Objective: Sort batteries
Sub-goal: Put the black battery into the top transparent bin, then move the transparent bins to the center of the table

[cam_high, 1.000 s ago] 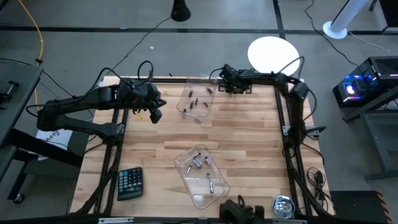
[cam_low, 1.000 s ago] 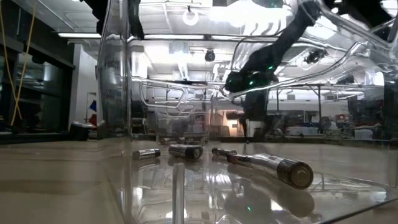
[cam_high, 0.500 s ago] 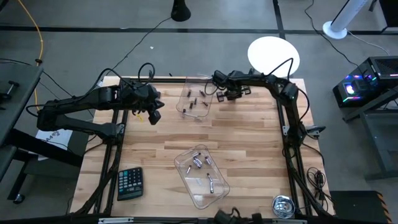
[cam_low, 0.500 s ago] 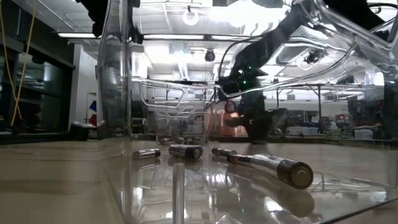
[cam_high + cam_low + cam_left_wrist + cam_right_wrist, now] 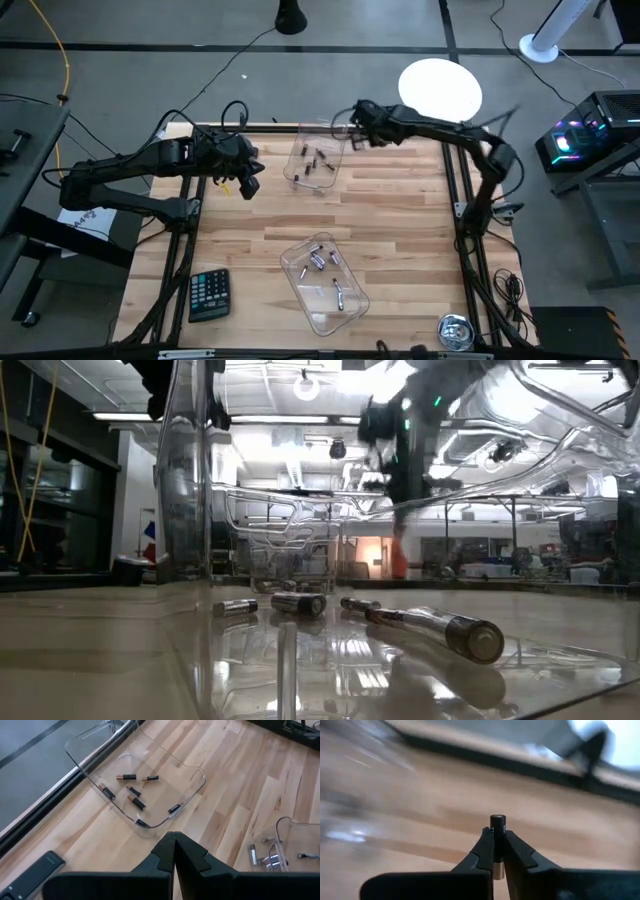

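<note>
Even, bright overhead light on the table [image 5: 400, 230], shadows soft. Low view: glare streaks across the clear tray wall [image 5: 190, 480], ceiling lamps blazing at twelve o'clock. Right wrist view smeared with blur; only the held battery [image 5: 497, 840] stays sharp.

2 black jointed arms [image 5: 130, 175], looping black cables.
</note>
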### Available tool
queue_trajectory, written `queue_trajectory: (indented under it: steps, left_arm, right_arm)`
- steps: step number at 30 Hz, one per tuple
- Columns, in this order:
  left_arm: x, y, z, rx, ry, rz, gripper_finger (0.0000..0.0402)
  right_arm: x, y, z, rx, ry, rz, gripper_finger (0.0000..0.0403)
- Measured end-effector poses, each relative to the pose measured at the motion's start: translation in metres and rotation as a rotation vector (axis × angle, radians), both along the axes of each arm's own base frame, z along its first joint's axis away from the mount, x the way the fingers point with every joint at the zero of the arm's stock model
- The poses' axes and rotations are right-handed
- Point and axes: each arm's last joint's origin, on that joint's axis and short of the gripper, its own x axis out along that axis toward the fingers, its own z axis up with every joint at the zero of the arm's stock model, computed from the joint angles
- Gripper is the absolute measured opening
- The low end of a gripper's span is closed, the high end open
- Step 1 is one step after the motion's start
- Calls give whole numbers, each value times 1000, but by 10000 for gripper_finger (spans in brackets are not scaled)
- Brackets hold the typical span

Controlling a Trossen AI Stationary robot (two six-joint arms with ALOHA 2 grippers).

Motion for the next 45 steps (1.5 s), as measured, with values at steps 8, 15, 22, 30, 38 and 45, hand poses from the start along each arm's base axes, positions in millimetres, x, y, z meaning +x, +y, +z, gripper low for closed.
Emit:
queue_trajectory:
  steps: [8,15,22,30,38,45]
  left_arm:
    - [0,0,0,-23,-11,29,0]
    - [-1,-5,-2,-76,-4,59,0]
    - [-4,-23,-7,-89,38,110,0]
    - [-7,-73,-51,-197,115,37,0]
    - [-9,-116,-128,-503,-115,122,0]
    - [-5,-112,-128,-501,-181,159,0]
  right_arm:
    - [55,34,47,-115,-592,239,5]
    - [77,55,27,-71,-600,223,59]
    - [69,55,46,-119,-611,292,152]
    - [23,93,85,-32,-431,646,164]
    - [15,123,42,33,-425,577,41]
    - [62,61,11,-25,-584,417,2]
